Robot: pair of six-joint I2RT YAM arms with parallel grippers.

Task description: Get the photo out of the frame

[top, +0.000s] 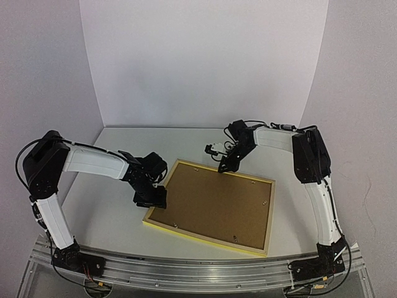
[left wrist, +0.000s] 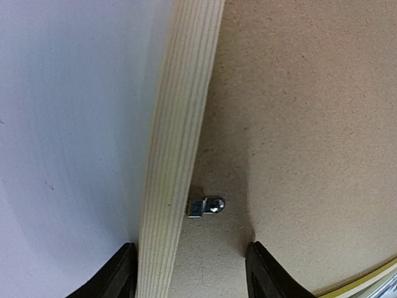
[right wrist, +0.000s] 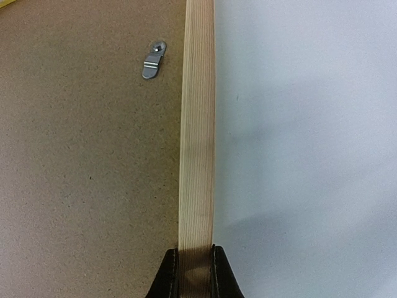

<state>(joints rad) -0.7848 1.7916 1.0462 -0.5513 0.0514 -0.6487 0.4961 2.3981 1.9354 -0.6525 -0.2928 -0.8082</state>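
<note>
The frame point(top: 205, 238) lies face down on the table, showing its pale wood back rails and a yellow outer edge. The brown backing board point(top: 217, 205) fills it, and the photo is hidden beneath. My left gripper point(top: 152, 197) is open at the frame's left corner. In the left wrist view, the left gripper point(left wrist: 189, 276) straddles the wood rail point(left wrist: 177, 124), with a metal turn clip point(left wrist: 206, 205) just ahead. My right gripper point(top: 224, 166) is at the far edge. In the right wrist view, the right gripper point(right wrist: 194, 273) is shut on the rail point(right wrist: 197, 124).
Small metal clips sit on the board, two near the front rail point(top: 234, 236), one at the right rail point(top: 265, 202) and one in the right wrist view point(right wrist: 154, 60). The white table point(top: 99, 217) is walled by white panels behind and at both sides.
</note>
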